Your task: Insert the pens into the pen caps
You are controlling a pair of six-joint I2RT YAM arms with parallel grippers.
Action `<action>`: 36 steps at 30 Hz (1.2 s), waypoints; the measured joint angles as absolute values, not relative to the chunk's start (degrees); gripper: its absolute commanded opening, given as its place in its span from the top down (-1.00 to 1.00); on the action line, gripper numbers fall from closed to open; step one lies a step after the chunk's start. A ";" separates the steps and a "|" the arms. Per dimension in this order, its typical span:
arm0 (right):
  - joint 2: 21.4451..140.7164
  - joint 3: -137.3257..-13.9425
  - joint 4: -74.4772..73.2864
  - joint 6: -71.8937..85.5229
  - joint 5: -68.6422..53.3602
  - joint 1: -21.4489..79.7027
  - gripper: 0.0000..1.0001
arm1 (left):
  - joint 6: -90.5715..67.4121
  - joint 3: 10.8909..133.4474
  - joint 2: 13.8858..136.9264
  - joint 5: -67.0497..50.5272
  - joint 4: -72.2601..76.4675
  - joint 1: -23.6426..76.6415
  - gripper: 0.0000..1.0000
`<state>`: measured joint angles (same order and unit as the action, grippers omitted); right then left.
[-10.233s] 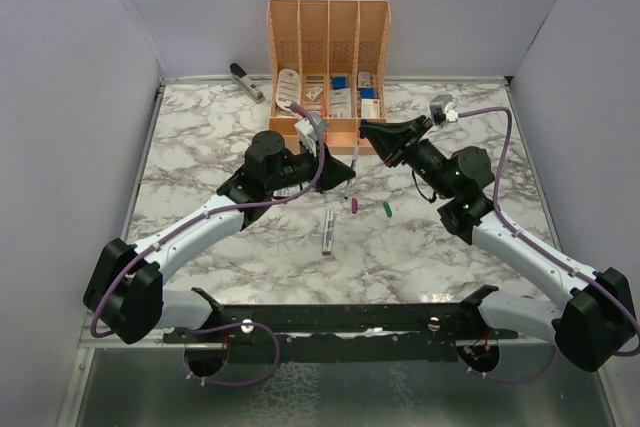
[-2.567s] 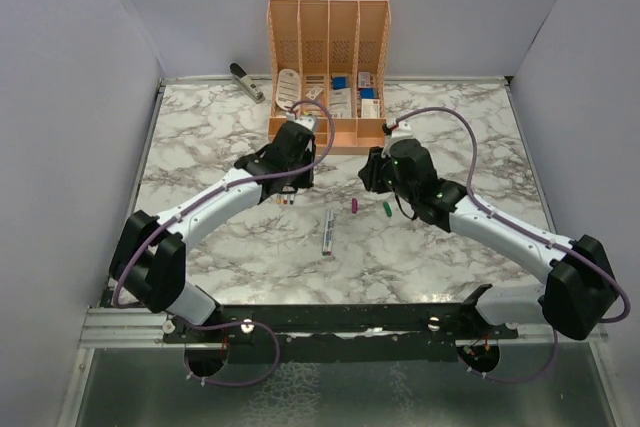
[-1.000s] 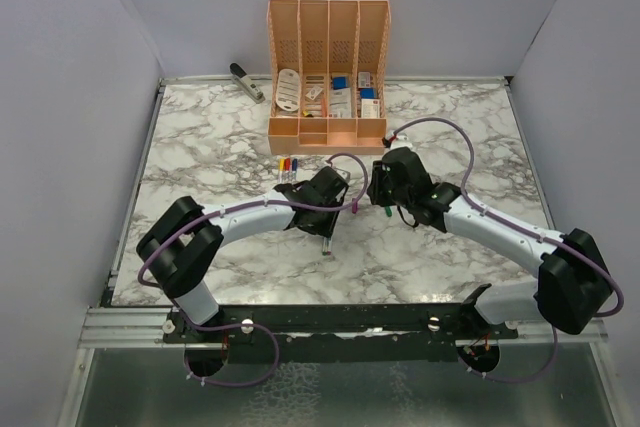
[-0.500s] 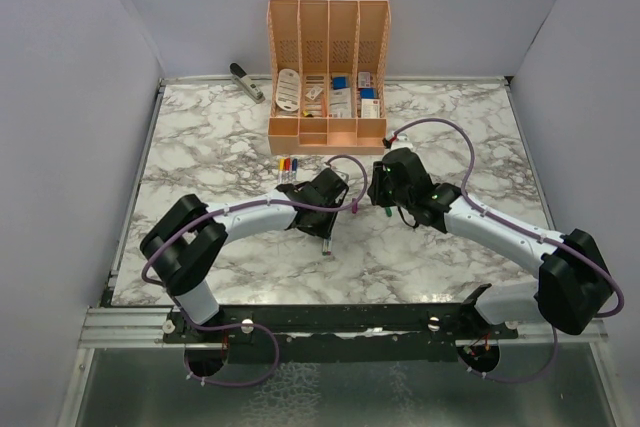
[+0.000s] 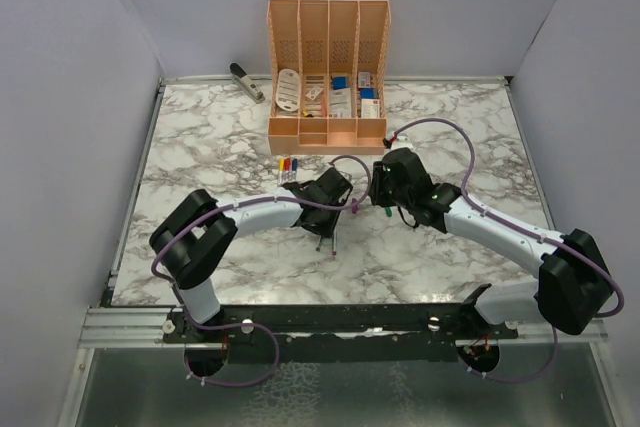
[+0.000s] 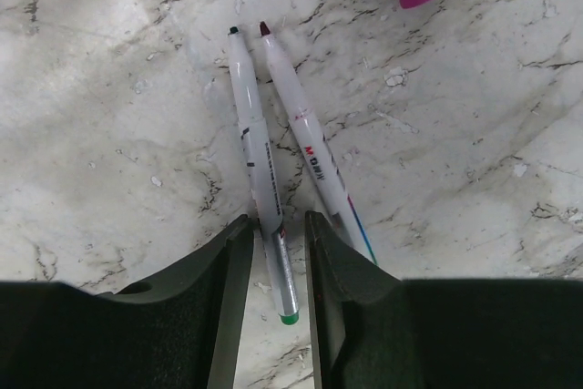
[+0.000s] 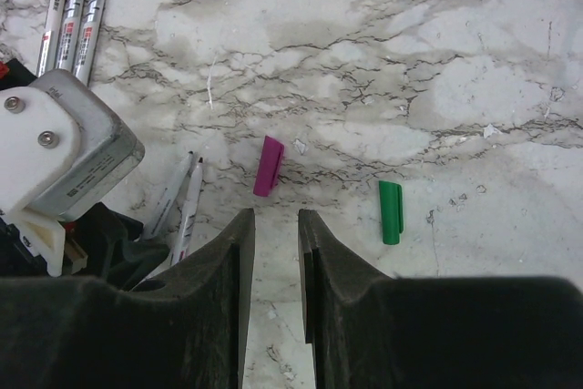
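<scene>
- The left pincer [image 6: 276,220] stood narrow, with one finger on each side of the back end of the green pen [image 6: 250,134]. A little gap was left, so it was not squeezing yet.
- To do this well, it should close gently and straight on that pen. The purple pen [image 6: 310,148] lay just beside it at 3 o'clock and could get bumped or pinched too.
- The right pincer [image 7: 275,218] was narrow and held nothing. The purple cap [image 7: 269,166] lay at its 12 o'clock, and the green cap [image 7: 391,211] lay at about 3 o'clock from that cap.
- The pens were thin, round, smooth and whitish, so they might roll on the hard, shiny marble table [image 7: 474,70].
- The caps were short, stubby plastic.
- Three more pens [image 7: 75,6], with yellow, red and blue ends, lay side by side at 10 o'clock in the right wrist view. They looked capped.
</scene>
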<state>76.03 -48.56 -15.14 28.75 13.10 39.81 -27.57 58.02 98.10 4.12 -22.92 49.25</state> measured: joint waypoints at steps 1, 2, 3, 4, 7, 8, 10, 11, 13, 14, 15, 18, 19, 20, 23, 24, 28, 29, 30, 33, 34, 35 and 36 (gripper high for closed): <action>76.03 -48.56 -15.16 28.77 13.19 39.81 0.49 | -27.53 58.35 98.48 4.12 -22.70 49.25 0.34; 76.03 -48.56 -15.14 28.80 13.28 39.81 0.49 | -27.46 58.78 98.87 4.10 -22.90 49.25 0.34; 76.03 -48.56 -15.16 28.86 13.32 39.81 0.49 | -27.44 59.02 99.13 4.14 -22.74 49.25 0.34; 76.01 -48.56 -15.16 28.88 13.45 39.81 0.49 | -27.44 59.35 99.39 4.14 -22.90 49.25 0.34; 75.77 -48.53 -15.16 28.91 13.82 39.81 0.49 | -27.27 60.53 100.27 4.34 -23.94 49.25 0.34; 75.66 -48.51 -15.16 28.91 13.93 39.81 0.49 | -27.24 60.86 100.49 4.40 -24.34 49.25 0.34; 75.42 -48.40 -15.18 28.93 14.15 39.81 0.49 | -27.09 61.63 100.99 4.58 -25.26 49.25 0.34; 75.33 -48.36 -15.18 28.95 14.20 39.81 0.49 | -27.00 61.91 101.19 4.73 -25.65 49.25 0.34; 75.29 -48.34 -15.25 28.97 14.35 39.81 0.49 | -26.63 62.78 101.75 5.23 -26.74 49.28 0.34; 75.29 -48.36 -15.27 29.10 14.39 39.81 0.49 | -26.46 63.35 102.10 5.54 -27.46 49.41 0.34; 75.24 -48.36 -15.40 29.21 14.50 39.81 0.49 | -26.28 63.86 102.43 5.85 -28.08 49.52 0.34; 74.67 -48.34 -15.92 29.78 15.29 39.79 0.49 | -25.82 65.52 103.57 7.35 -30.39 49.76 0.33; 74.17 -48.31 -16.25 29.91 15.68 39.81 0.49 | -25.71 65.93 103.83 7.88 -31.14 49.74 0.33; 73.84 -48.29 -16.36 29.98 15.86 39.81 0.49 | -25.58 66.37 104.07 8.47 -31.94 49.74 0.33; 72.27 -48.25 -16.64 30.85 17.41 39.81 0.49 | -25.34 67.46 104.84 9.52 -33.61 49.76 0.33; 71.88 -48.25 -16.73 31.11 18.00 39.81 0.49 | -25.32 67.77 105.03 9.67 -34.00 49.82 0.33; 70.26 -48.25 -17.19 31.92 20.80 39.81 0.49 | -25.10 68.49 105.60 9.80 -34.89 49.91 0.35; 69.93 -48.25 -17.39 32.01 21.41 39.81 0.49 | -24.97 68.71 105.80 9.78 -35.11 49.91 0.35; 69.43 -48.25 -17.72 32.23 22.11 39.81 0.49 | -24.86 68.97 106.00 9.76 -35.24 49.91 0.36; 68.51 -48.25 -18.46 32.62 23.73 39.81 0.48 | -24.34 69.67 106.54 9.72 -35.83 50.00 0.35; 68.34 -48.25 -18.63 32.75 24.18 39.81 0.48 | -24.12 69.95 106.76 9.67 -36.10 50.00 0.35; 68.18 -48.25 -18.87 32.80 24.60 39.81 0.48 | -23.83 70.35 107.04 9.54 -36.49 50.00 0.35; 68.12 -48.25 -19.11 32.80 24.80 39.81 0.48 | -23.55 70.78 107.39 9.45 -36.95 50.00 0.35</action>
<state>68.12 -48.25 -19.11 32.80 24.80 39.81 -23.55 70.78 107.39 9.45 -36.95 50.00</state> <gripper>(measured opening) 0.258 0.325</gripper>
